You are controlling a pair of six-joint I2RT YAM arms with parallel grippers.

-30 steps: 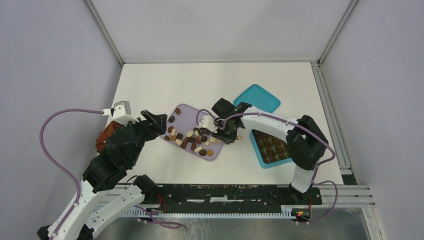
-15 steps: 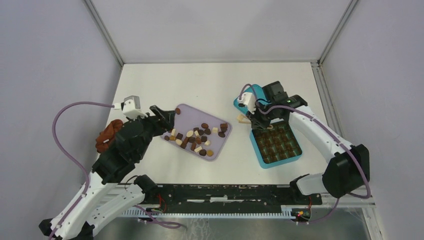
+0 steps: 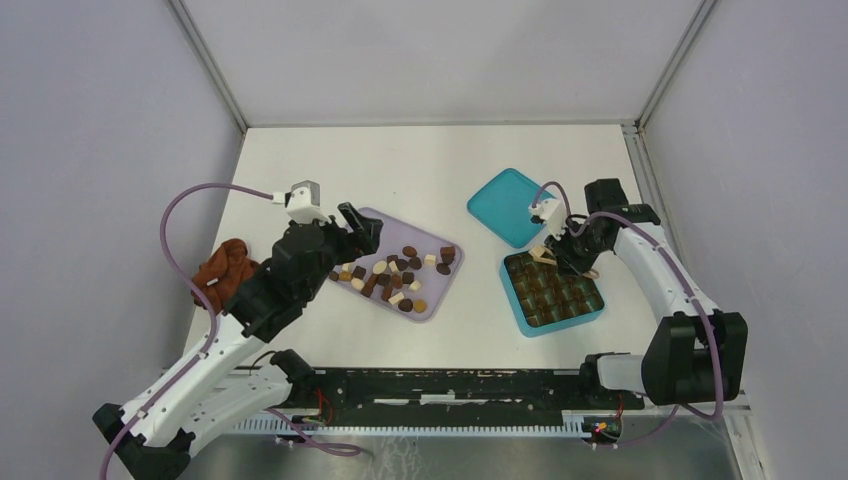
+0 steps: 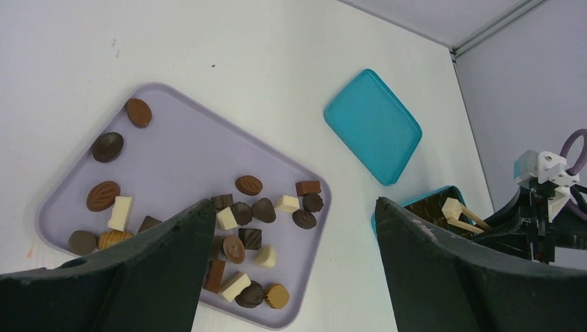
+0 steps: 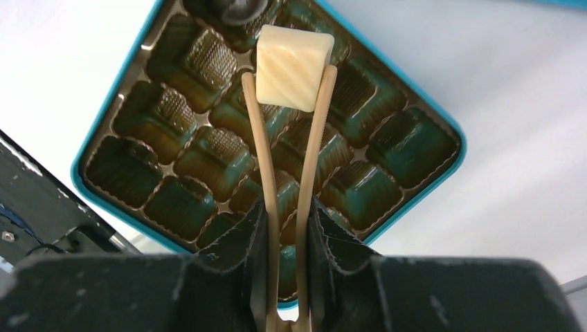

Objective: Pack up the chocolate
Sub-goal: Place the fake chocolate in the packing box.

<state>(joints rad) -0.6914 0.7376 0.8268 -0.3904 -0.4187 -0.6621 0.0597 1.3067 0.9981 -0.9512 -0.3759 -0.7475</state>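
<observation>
Several chocolate pieces [image 3: 392, 274], dark, mid brown and cream-white, lie loose on a lilac tray [image 3: 441, 291]. My left gripper [image 3: 360, 228] hangs open above the tray's left part, nothing between its fingers [image 4: 173, 256]. The left wrist view looks down on the pieces [image 4: 242, 228]. My right gripper [image 3: 574, 251] is shut on thin wooden tongs [image 5: 315, 138], and these pinch a cream-white chocolate [image 5: 291, 66] above the far end of the teal box [image 5: 408, 138]. The box's moulded cells look mostly empty, with one dark piece [image 5: 235, 8] at the far edge.
The teal lid [image 3: 513, 206] lies flat on the table behind the box [image 3: 515, 300]. A rust-brown cloth lump [image 3: 225, 270] sits at the table's left side beside my left arm. Grey walls close in the table on three sides.
My right arm swung from the tray to above the teal box, carrying the white piece in the tongs. My left arm moved right over the tray's left end, its jaws a little wider.
</observation>
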